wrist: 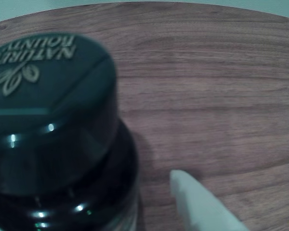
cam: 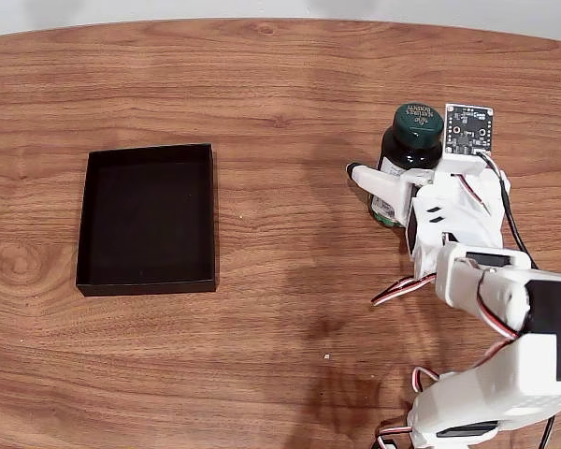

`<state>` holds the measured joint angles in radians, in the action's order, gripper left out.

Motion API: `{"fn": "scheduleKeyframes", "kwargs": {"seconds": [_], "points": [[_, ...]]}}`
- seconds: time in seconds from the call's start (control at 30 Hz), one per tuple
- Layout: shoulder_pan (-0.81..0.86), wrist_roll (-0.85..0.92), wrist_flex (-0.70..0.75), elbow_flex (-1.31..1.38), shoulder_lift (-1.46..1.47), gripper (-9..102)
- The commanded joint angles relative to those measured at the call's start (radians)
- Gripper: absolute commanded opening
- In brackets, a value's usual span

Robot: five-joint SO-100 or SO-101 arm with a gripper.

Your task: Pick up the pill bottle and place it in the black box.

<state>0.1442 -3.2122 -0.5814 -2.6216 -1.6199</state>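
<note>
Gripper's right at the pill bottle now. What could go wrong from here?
1. The gripper meets the pill bottle high up, near the tall cap; it might tip when lifted.
2. In the wrist view a white finger sits beside the bottle; contact is unclear, so the grasp may slip.
3. The black box lies far left in the fixed view, a long carry.

"NATURE'S BOUNTY" on pill bottle (wrist: pixel 48 96) cap

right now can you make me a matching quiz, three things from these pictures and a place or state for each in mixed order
Things:
1. pill bottle
2. black box
3. gripper

Descriptions:
a. lies left in the fixed view, nothing inside
b. white, reaching around something dark
c. stands upright, green cap with gold lettering

Pairs: 1-c, 2-a, 3-b
</note>
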Motion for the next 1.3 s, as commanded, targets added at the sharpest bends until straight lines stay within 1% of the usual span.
{"fn": "scheduleKeyframes", "kwargs": {"seconds": [0.0, 0.3, 0.47, 0.77, 0.87, 1.03, 1.27], "points": [[0.012, -0.009, -0.034, 0.032, -0.044, 49], [0.002, 0.014, -0.023, 0.040, -0.006, 45], [-0.005, 0.037, -0.060, 0.031, 0.009, 41], [-0.026, 0.081, -0.163, -0.049, -0.014, 30], [-0.034, 0.097, -0.192, -0.072, -0.032, 26], [-0.044, 0.098, -0.235, -0.114, -0.077, 23], [-0.072, 0.118, -0.233, -0.184, -0.232, 21]]}}
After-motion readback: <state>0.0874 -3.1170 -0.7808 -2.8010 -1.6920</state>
